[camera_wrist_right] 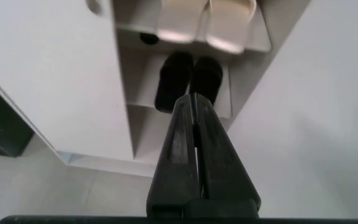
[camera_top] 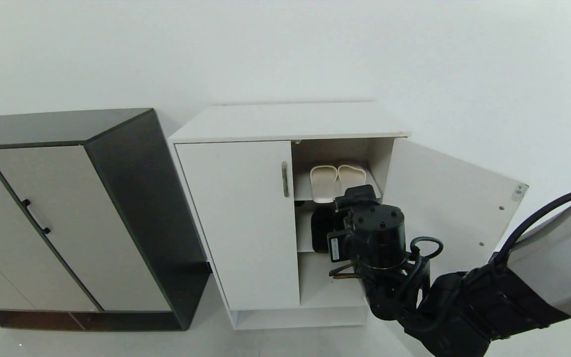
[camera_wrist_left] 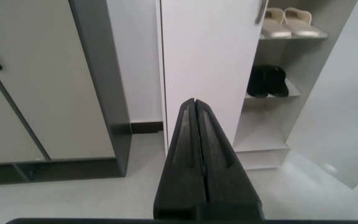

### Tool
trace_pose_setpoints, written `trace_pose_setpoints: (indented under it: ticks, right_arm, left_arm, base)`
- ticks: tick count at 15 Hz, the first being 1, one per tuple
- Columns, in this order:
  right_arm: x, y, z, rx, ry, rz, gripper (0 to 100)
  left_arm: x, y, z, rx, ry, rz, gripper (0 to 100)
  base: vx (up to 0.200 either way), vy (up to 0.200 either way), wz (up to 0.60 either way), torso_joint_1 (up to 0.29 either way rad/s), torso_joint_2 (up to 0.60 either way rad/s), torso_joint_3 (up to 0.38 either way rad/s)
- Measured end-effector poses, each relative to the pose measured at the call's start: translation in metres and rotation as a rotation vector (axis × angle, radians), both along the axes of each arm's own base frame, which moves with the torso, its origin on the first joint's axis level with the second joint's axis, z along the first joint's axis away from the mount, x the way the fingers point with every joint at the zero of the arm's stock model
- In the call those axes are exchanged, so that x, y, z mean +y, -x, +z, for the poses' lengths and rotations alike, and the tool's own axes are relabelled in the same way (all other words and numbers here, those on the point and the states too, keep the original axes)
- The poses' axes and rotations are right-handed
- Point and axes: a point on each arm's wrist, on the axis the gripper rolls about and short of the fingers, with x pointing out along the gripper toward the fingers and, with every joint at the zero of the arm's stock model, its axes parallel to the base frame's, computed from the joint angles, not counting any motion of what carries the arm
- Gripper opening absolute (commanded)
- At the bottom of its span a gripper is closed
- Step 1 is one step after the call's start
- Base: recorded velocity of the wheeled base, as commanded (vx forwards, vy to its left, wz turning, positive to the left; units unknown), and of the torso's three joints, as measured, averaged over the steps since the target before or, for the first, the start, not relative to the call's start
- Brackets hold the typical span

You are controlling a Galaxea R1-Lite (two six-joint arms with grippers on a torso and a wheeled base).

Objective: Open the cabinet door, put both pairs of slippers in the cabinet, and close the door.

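Plain white wall (camera_top: pixel 285 49) and pale floor (camera_top: pixel 315 342) are being faced. Jaws of the right gripper (camera_wrist_right: pixel 195 99) are being held pressed together, with nothing between them. It is being held in front of the open half of the white cabinet (camera_top: pixel 285 121), about level with the middle shelf (camera_top: pixel 303 238), near the black slippers (camera_wrist_right: pixel 188 81) but apart from them. Jaws of the left gripper (camera_wrist_left: pixel 194 102) are likewise being held closed and empty, well apart from the cabinet front and being pointed at the closed left door (camera_top: pixel 236 223).

The black pair is being carried side by side by the middle shelf. The white slippers (camera_top: pixel 337 181) are being carried side by side by the top shelf (camera_top: pixel 301 188). The right door (camera_top: pixel 444 198) is being left swung wide open. The dark cabinet (camera_top: pixel 137 198) on the left isn't being touched.

Judgement: door opening and both placements are being counted as done. Closing the right door is being counted as the only step left. The right gripper is probably needing to be backed out of the opening first, or the door is being blocked.
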Motion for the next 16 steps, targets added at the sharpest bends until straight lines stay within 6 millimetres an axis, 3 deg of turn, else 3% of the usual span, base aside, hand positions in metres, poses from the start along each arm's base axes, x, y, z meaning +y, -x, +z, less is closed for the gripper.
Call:
trace_pose_setpoints:
  ticks: [16]
  right_arm:
    - [-0.0038, -0.0059, -0.0068, 0.012, 0.013, -0.020, 0]
  left_arm:
    - [0.0000, 0.0000, 0.0000, 0.000, 0.000, -0.001, 0]
  base:
    - [0.000, 0.000, 0.00, 0.227, -0.54, -0.323]
